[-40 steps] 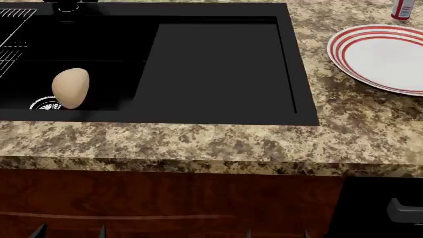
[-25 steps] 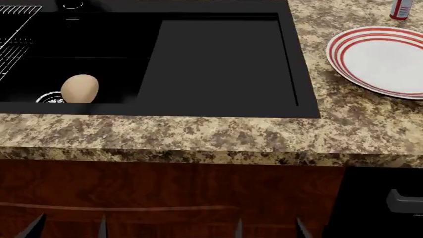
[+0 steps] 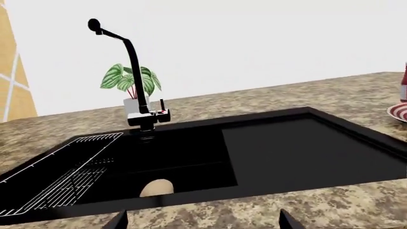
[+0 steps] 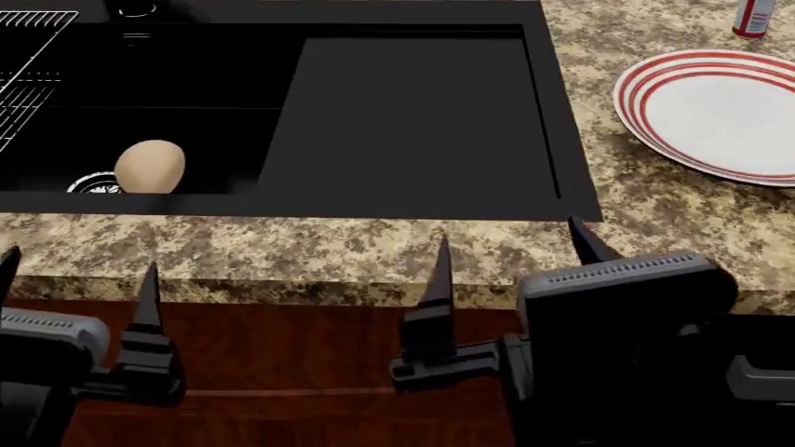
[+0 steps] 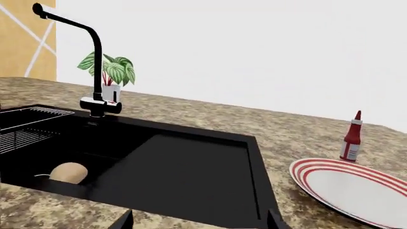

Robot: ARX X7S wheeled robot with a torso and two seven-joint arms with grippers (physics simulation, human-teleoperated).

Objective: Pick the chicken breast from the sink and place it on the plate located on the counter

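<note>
The beige chicken breast (image 4: 151, 166) lies in the deep basin of the black sink (image 4: 410, 112), beside the chrome drain (image 4: 89, 184). It also shows in the left wrist view (image 3: 157, 187) and the right wrist view (image 5: 68, 172). The white plate with red rings (image 4: 714, 112) sits on the granite counter (image 4: 311, 247) at the right. My left gripper (image 4: 77, 265) is open and empty at the counter's front edge, below the chicken. My right gripper (image 4: 509, 235) is open and empty at the front edge, below the sink's right corner. Both are well short of the chicken.
A wire rack (image 4: 25, 56) sits in the sink's far left. A black faucet (image 3: 133, 71) and a potted plant (image 3: 130, 83) stand behind the sink. A red bottle (image 4: 755, 17) stands behind the plate. Dark wood cabinet fronts (image 4: 311, 372) lie below the counter.
Both grippers have risen from the bottom edge of the head view up to the counter's front edge. The chicken, plate and view have not moved in the last half second.
</note>
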